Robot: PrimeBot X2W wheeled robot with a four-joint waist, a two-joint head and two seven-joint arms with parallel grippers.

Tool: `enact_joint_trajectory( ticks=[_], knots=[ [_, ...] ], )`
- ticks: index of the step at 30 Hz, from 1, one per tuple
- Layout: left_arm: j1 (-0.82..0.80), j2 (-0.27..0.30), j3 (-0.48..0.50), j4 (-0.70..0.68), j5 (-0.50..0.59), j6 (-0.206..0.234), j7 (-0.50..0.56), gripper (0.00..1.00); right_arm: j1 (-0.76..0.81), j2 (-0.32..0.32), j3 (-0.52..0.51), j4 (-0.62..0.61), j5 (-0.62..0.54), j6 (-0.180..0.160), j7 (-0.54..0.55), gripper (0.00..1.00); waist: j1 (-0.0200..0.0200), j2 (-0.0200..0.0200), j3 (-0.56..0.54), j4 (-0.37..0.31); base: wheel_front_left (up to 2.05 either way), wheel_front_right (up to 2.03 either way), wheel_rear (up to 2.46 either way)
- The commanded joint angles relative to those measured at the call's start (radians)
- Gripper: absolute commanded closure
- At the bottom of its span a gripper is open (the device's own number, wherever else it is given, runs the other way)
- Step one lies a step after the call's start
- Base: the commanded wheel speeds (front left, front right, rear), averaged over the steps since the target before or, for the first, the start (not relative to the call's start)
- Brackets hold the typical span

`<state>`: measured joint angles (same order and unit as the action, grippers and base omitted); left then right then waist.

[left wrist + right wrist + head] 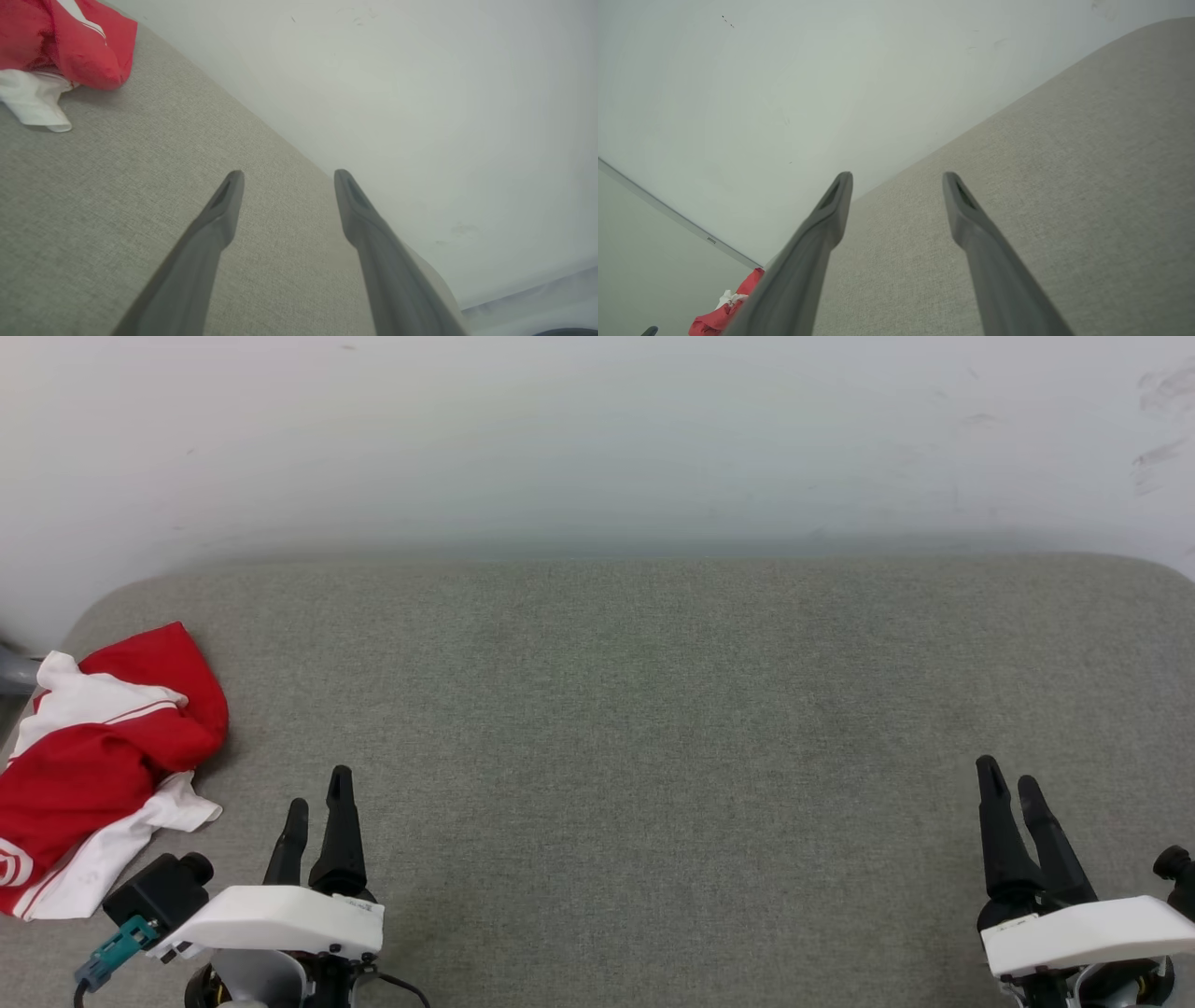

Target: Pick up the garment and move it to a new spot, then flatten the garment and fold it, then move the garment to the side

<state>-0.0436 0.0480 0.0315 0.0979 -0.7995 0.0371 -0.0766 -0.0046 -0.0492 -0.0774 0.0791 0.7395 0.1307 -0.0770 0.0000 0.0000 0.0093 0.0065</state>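
Observation:
The garment, a red T-shirt with white sleeves and stripe trim, lies crumpled at the far left edge of the grey cushioned surface. A corner of the garment fills the left wrist view's top left, and a small piece of the garment peeks out at the right wrist view's bottom left. My left gripper hovers open at the lower left, just right of the garment and apart from it. My right gripper is open at the lower right, far from the cloth. Both hold nothing.
A pale wall rises behind the cushioned surface's far edge. The surface has rounded corners at the back left and back right. A grey object sticks out past the left edge near the garment.

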Motion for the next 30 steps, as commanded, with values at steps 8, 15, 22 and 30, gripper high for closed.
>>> enact_joint_trajectory(
  ticks=[8,15,22,30],
  knots=[
    [0.007,0.007,-0.023,-0.024,0.136,0.023,-0.032,0.00,0.006,-0.002,0.002,-0.023,-0.135,0.000,-0.032,0.00,0.0000,0.0000,0.001,0.000,0.00,0.00,0.00],
    [0.014,0.014,-0.042,-0.029,0.225,0.041,-0.053,0.00,0.013,-0.002,0.002,-0.029,-0.222,0.000,-0.052,0.00,0.0000,0.0000,0.002,0.000,0.00,0.00,0.00],
    [0.020,0.021,-0.063,-0.036,0.306,0.053,-0.072,0.00,0.022,-0.002,0.000,-0.037,-0.297,0.000,-0.071,0.00,0.0000,0.0000,0.001,0.001,0.00,0.00,0.00],
    [0.028,0.025,-0.079,-0.044,0.387,0.070,-0.092,0.00,0.034,-0.002,0.002,-0.046,-0.380,0.000,-0.092,0.00,0.0000,0.0000,0.000,0.002,0.00,0.00,0.00]
  ],
)
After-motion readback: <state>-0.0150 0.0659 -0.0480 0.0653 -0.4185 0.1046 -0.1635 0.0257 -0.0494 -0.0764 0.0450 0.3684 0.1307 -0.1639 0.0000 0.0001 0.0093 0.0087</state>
